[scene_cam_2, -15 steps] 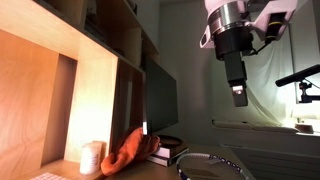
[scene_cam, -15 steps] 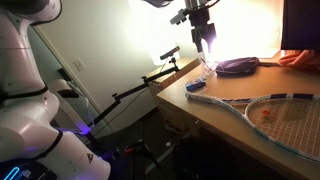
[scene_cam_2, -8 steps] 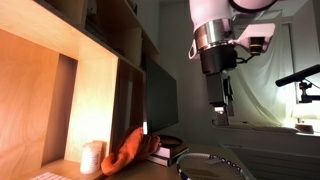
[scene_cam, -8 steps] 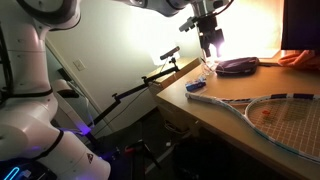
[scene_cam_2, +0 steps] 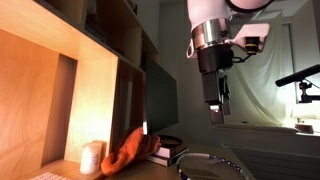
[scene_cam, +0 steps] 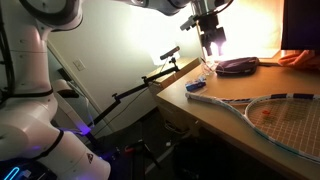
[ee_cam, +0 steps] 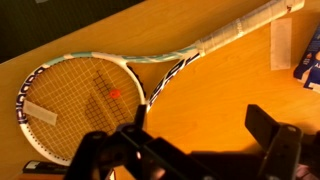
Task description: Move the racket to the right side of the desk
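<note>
The racket [ee_cam: 85,100] lies flat on the wooden desk [ee_cam: 220,90]. It has a white-and-teal frame, and its taped handle [ee_cam: 250,22] points to the upper right in the wrist view. In an exterior view the racket head [scene_cam: 285,120] lies near the desk's front, with the handle toward the desk's end. Its rim also shows at the bottom of an exterior view [scene_cam_2: 205,162]. My gripper [ee_cam: 205,130] is open and empty, hanging well above the desk beside the racket's throat. It is visible in both exterior views [scene_cam: 211,45] [scene_cam_2: 216,112].
A dark flat object [scene_cam: 238,66] and an orange item [scene_cam: 296,58] lie at the back of the desk. A blue box [ee_cam: 310,55] and a white strip [ee_cam: 282,45] lie near the handle. An orange cloth [scene_cam_2: 130,152] and a white cup [scene_cam_2: 92,157] sit by the shelving.
The arm swung sideways and the gripper came lower over the desk during the first half second. Since then it has barely moved. The racket has not moved.
</note>
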### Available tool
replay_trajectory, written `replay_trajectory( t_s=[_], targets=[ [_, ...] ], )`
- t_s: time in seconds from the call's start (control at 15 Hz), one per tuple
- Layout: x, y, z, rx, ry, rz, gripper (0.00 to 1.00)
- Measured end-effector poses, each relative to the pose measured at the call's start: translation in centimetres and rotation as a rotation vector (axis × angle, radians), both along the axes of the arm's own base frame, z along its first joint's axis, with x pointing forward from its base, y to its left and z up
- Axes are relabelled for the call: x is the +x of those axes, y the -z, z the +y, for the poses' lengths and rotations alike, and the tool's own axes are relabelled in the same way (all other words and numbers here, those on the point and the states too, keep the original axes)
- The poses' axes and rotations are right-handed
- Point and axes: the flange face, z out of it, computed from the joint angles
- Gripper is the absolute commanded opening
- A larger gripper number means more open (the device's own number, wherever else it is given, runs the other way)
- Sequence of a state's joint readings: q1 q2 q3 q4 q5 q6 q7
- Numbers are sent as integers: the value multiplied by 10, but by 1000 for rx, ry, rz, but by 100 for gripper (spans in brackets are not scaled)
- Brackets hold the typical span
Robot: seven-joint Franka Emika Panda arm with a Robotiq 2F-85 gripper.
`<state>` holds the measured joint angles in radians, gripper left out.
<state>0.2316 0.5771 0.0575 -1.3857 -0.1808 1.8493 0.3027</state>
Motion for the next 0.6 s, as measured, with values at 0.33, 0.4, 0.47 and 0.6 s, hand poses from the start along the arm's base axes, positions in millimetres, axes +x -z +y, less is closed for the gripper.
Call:
replay_trajectory(
  t_s=[0.33,0.4,0.47,0.6],
  targets=[
    [9,18,7,168,98,-15,100],
    [12,27,8,214,131,-12,100],
    [16,38,9,260,165,-14,100],
    [21,60,13,344,236,-16,100]
  ],
)
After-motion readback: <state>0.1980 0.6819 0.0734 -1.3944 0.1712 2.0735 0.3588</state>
